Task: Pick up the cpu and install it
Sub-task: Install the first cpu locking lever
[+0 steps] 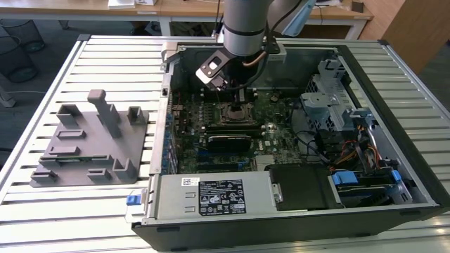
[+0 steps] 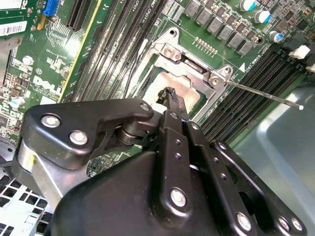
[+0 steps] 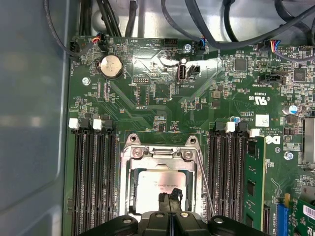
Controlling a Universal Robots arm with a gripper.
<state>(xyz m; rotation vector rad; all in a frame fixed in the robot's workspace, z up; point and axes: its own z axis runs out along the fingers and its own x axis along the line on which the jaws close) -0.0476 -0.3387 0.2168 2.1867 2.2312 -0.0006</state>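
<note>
The cpu (image 3: 152,189) (image 2: 186,87), a square chip with a silvery-white top, lies flat inside the metal socket frame (image 3: 162,153) (image 2: 189,69) on the green motherboard (image 3: 147,108). My gripper (image 3: 171,196) (image 2: 170,94) hangs straight over it, its two thin black fingertips pressed together and shut, with nothing between them. The tips sit at or just above the chip's top; I cannot tell whether they touch it. In the exterior view the gripper (image 1: 239,99) reaches down into the open computer case (image 1: 393,158) above the socket frame (image 1: 235,113).
A thin socket lever rod (image 3: 204,184) (image 2: 266,96) runs beside the frame. Memory slots (image 3: 93,182) flank the socket, with a green card (image 3: 254,187) on one side. A grey plastic fixture with upright posts (image 1: 91,142) stands on the slatted table at the exterior view's left.
</note>
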